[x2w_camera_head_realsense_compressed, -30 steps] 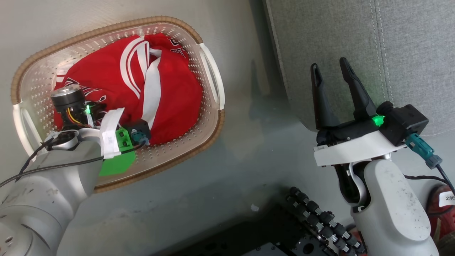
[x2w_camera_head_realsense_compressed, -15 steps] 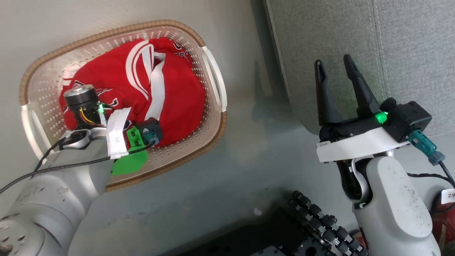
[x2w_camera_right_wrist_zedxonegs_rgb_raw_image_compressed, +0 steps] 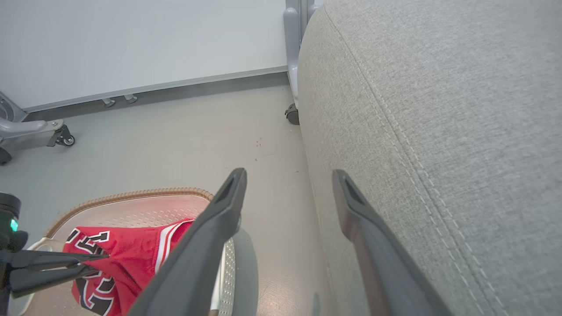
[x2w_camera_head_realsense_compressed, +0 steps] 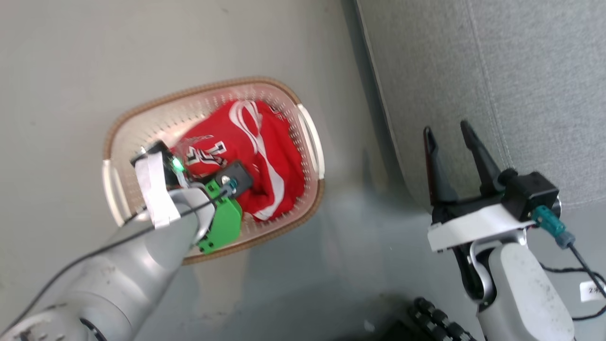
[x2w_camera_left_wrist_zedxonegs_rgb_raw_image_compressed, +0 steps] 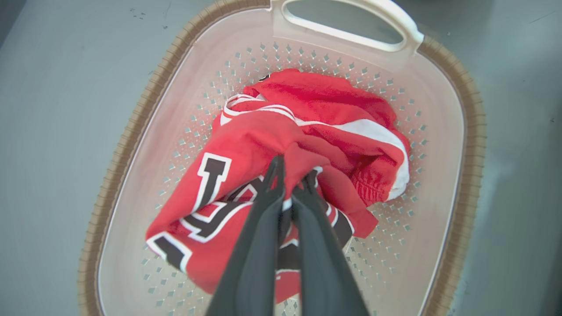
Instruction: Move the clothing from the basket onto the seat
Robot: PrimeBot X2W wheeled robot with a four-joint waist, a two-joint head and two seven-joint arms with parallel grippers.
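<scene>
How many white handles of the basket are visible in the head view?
2. The first handle is on the basket side nearest the seat; the second handle is on the opposite side.

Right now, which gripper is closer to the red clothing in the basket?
Left. The left gripper is shut on the clothing inside the basket; the right gripper stands open, apart, beside the seat.

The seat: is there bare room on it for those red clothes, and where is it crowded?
The seat is bare grey fabric beyond the open right gripper, along its stitched seam. The floor strip between seat and basket is bare too. Crowded: the basket, where the clothing is heaped and the left gripper is shut on it.
</scene>
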